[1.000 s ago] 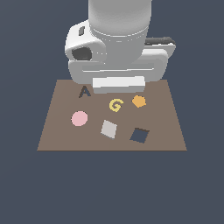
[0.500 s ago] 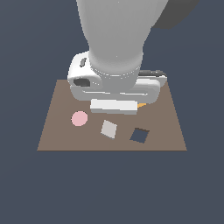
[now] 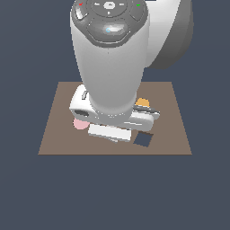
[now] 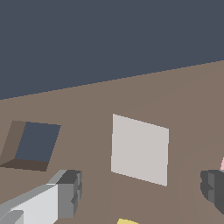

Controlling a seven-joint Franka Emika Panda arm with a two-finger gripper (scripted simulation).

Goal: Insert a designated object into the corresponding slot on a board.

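Observation:
In the wrist view the light grey square tile (image 4: 140, 149) lies flat on the brown board (image 4: 183, 100). My gripper (image 4: 140, 192) is open and empty just above the board, with one finger (image 4: 65, 192) and the other finger (image 4: 214, 186) standing wide on either side of the tile's near edge. The dark navy square slot (image 4: 37, 142) lies beside the tile and is empty. In the exterior view my gripper's hand (image 3: 110, 132) hides the tile. The slot (image 3: 143, 139) shows just to its right on the board (image 3: 54, 134).
The orange pentagon (image 3: 143, 102) peeks out behind the hand and the pink disc (image 3: 80, 124) at its left. The arm hides the A and G in the exterior view. A yellow sliver (image 4: 127, 222) and a pink sliver (image 4: 222, 164) show in the wrist view.
The arm has swung forward and down over the board. The hand now covers the tile, the A and the G in the exterior view; the tile and slot have not moved.

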